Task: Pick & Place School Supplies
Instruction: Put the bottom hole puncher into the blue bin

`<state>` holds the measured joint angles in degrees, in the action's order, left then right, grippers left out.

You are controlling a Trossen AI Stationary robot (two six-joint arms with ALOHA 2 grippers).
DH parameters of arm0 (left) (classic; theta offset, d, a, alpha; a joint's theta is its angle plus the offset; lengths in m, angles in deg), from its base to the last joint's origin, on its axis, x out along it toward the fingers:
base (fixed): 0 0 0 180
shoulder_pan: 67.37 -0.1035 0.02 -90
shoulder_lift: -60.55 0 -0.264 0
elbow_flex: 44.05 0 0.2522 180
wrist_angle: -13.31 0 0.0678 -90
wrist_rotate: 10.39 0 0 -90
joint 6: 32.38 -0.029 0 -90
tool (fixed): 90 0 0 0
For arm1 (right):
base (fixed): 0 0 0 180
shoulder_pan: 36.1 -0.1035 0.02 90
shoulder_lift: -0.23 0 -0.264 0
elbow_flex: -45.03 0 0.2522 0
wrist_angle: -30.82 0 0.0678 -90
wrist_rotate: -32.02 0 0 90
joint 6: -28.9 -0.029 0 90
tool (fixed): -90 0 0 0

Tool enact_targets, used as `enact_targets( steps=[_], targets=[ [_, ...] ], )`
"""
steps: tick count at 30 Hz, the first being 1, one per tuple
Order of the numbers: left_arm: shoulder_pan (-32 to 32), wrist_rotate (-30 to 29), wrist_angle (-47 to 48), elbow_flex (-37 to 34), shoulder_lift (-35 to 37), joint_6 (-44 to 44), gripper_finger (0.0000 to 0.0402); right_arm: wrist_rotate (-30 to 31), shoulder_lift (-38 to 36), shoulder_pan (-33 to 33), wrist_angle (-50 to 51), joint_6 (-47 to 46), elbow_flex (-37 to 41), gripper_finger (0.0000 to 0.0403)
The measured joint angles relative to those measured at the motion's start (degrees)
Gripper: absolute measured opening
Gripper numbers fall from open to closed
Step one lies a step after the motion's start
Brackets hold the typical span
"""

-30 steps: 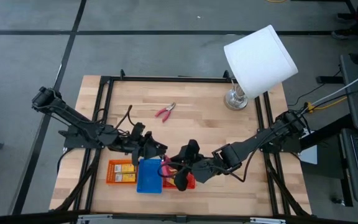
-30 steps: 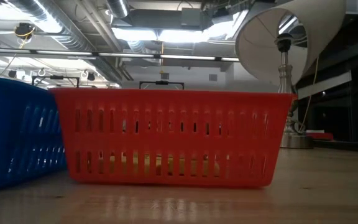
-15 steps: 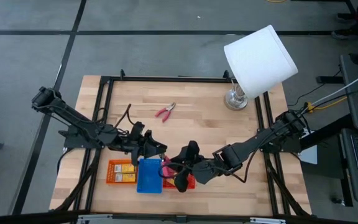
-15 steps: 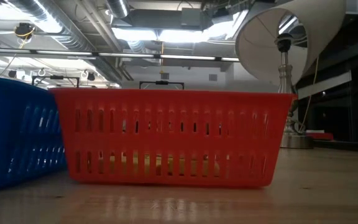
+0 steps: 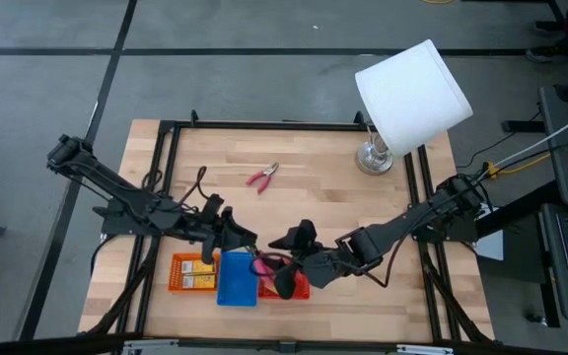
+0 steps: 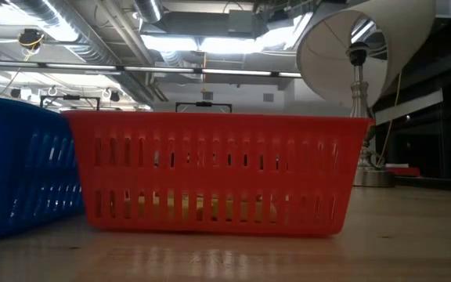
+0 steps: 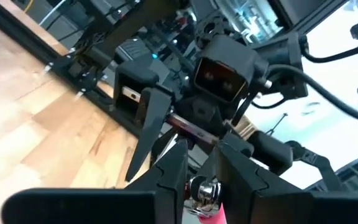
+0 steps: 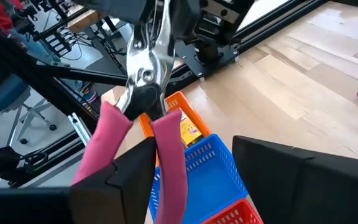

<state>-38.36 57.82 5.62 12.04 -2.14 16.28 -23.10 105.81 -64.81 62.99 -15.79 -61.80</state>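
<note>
A pink-handled scissor-like tool point(image 8: 143, 81) hangs in the air over the blue tray point(image 5: 237, 281) and red tray point(image 5: 299, 288), between my two grippers. My left gripper point(image 5: 237, 240) is shut on its metal head. My right gripper point(image 8: 210, 180) faces it from the table's right, about half open, with the pink handles point(image 5: 261, 264) reaching in beside one of its fingers. A second pink-handled tool point(image 5: 261, 176) lies flat on the wood at the far middle. Yellow-orange packets point(image 5: 193, 274) lie in the orange tray point(image 5: 176, 261). My left gripper pinches the tool's metal head at the pivot point(image 7: 202, 188) between its two fingers, coming from the table's left. The tool is lifted clear, its handles pointing toward my right gripper. My right gripper has one pink handle point(image 8: 169, 168) running along a finger point(image 8: 132, 168); I cannot tell whether they touch.
The three trays stand side by side at the near middle; the red tray point(image 6: 218, 172) fills the low view, with the blue tray point(image 6: 22, 176) beside it. A white-shaded lamp point(image 5: 412, 94) stands at the far right on its base point(image 5: 373, 158).
My left gripper has drawn a little toward the table's left edge, taking the tool's head with it. My right gripper stays close by the pink handles over the red tray.
</note>
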Motion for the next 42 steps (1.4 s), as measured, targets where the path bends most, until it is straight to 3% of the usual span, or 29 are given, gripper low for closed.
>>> enact_targets(
  steps=[13, 19, 26, 28, 37, 42],
  targets=[
    [0.22, -1.24, 6.19, 0.02, 3.92, -0.82, 0.0059, -2.54, 0.67, 2.92, -5.79, 2.61, 0.02, 0.0173],
    [0.59, -1.45, 9.09, 0.02, 5.28, -0.91, 0.0057, -9.18, 4.35, 4.83, -13.98, 4.71, 0.07, 0.0116],
    [4.05, -7.18, 15.6, 0.02, 8.35, 1.35, 0.0053, -10.09, 5.64, 5.23, -16.62, 5.54, 0.06, 0.0046],
    [5.27, -8.71, 16.75, 0.04, 8.63, 1.98, 0.0033, -10.15, 5.66, 5.21, -16.76, 5.69, 0.06, 0.0039],
    [8.95, -12.39, 17.45, 0.06, 6.74, 4.54, 0.0032, -10.76, 5.73, 5.31, -17.17, 5.34, 0.05, 0.0006],
    [10.25, -13.26, 22.5, 0.07, 5.59, 8.7, 0.0032, -9.85, 5.73, 4.96, -16.17, 5.03, 0.07, 0.0004]
  ],
)
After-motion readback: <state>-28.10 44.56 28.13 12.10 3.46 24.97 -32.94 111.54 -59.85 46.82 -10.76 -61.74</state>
